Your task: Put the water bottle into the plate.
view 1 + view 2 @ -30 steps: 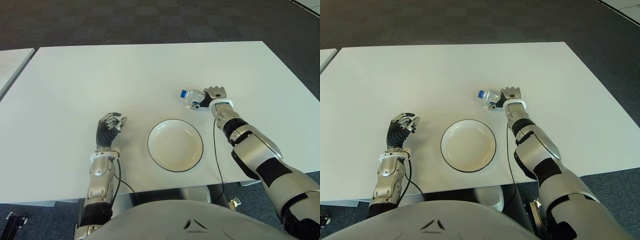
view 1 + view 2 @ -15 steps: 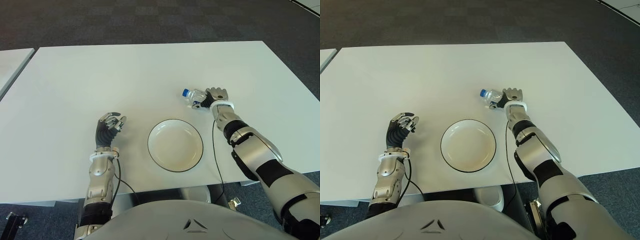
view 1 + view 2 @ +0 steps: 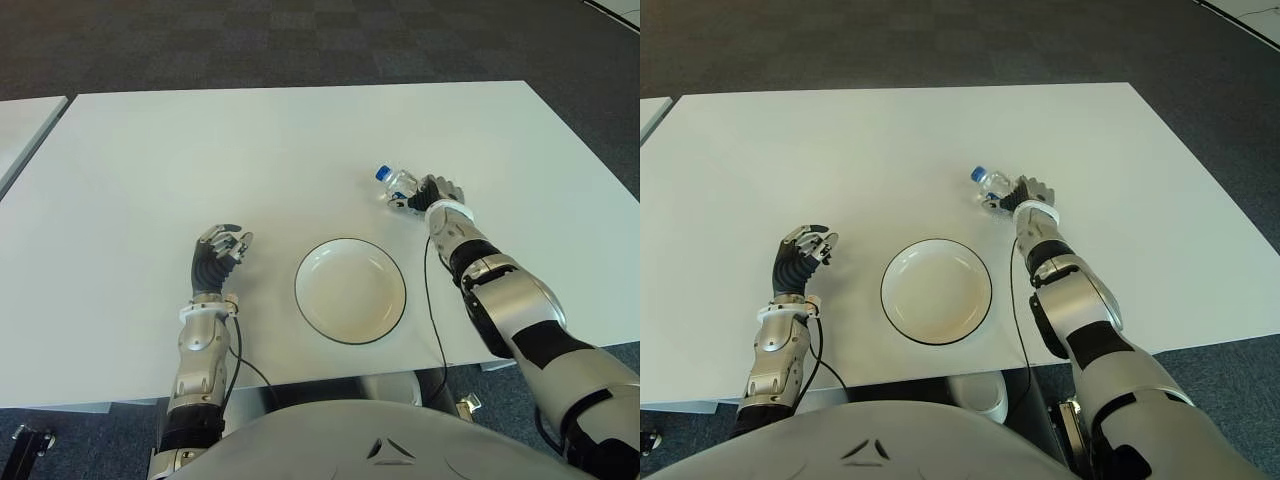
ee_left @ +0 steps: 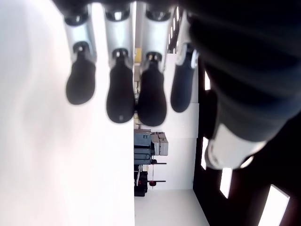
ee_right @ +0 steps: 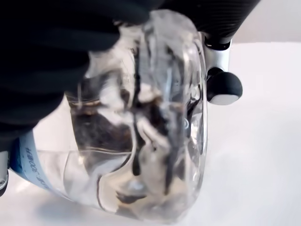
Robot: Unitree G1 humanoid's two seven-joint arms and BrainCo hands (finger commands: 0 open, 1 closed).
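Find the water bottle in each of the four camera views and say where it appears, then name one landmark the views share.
Left eye view: water bottle right of centre, gripped by the right robot hand, beyond the plate.
Right eye view: bottle just right of centre, beyond the plate.
Left wrist view: not in it.
Right wrist view: bottle fills the picture.
Shared landmark: the white table.

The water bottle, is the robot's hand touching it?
Touching. In the right wrist view, the right hand wraps its dark fingers tightly around the clear water bottle, with no gap showing between them.
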